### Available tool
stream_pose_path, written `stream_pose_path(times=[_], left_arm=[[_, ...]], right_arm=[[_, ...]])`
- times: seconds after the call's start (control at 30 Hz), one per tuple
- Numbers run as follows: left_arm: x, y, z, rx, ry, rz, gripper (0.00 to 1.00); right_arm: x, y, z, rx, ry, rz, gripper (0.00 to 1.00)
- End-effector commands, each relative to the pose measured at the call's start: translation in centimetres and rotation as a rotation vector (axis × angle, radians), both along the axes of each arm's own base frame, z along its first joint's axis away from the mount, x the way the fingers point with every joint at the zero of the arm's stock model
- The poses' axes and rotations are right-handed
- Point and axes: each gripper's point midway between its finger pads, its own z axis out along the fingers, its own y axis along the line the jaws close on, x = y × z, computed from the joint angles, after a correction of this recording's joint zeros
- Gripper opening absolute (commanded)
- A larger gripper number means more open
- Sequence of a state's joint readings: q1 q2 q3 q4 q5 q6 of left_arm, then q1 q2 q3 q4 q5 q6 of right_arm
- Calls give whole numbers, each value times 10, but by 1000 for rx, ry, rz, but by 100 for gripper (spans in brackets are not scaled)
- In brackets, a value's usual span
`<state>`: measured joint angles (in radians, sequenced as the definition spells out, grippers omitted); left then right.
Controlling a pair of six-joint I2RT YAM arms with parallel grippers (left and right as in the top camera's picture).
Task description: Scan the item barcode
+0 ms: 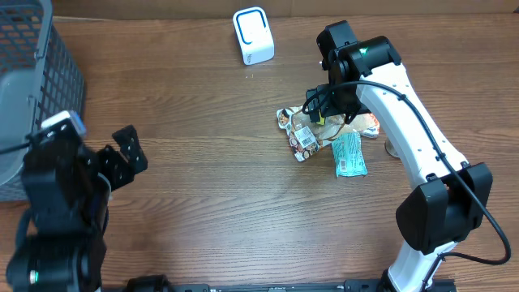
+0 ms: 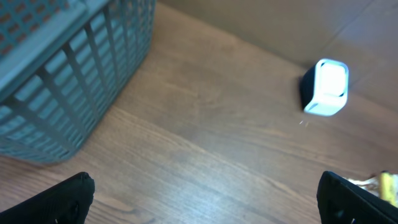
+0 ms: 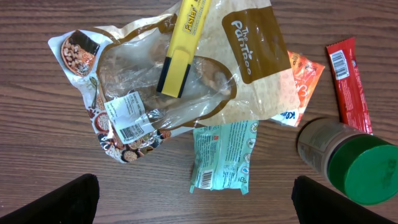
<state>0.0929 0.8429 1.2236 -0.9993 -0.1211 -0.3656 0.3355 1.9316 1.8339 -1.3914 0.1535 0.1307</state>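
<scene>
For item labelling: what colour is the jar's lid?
The lid is green, best in right wrist view.

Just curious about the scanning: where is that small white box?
Overhead, the white box stands near the table's far edge, left of the snack pile.

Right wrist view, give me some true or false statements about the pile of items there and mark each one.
1. A yellow marker lies on the clear bag. True.
2. The jar has a red lid. False: its lid is green.
3. The teal packet lies on top of the marker. False: it sits at the bag's lower edge, apart from the marker.
4. The red bar shows a barcode. True.
5. The right end effector grips the bag. False: it is open and holds nothing.
</scene>
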Motion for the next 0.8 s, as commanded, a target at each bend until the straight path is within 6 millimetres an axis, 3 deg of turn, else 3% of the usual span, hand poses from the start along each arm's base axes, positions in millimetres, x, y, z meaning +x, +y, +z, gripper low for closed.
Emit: stream_pose_path(times=[0.0,0.17,0.27,0.43,0.6,0.77], left_arm=[[-19,-1,20,22,-86,-1,100],[-41,-3,36,30,-175,-1,100],[-52,-4,35,33,-205,-1,100],[-68,-5,13,36,-211,2,100],[-78,-12,-28,0,-208,-23,100],[-64,-21,-27,-28,-406,-68,100]], right_arm=[[0,0,1,3,-5,-5,100],[-1,0,1,4,-4,-5,100],[0,0,1,3,-5,-5,100],[0,0,1,3,-5,-5,100],[0,0,1,3,-5,-5,100],[0,0,1,3,-5,-5,100]])
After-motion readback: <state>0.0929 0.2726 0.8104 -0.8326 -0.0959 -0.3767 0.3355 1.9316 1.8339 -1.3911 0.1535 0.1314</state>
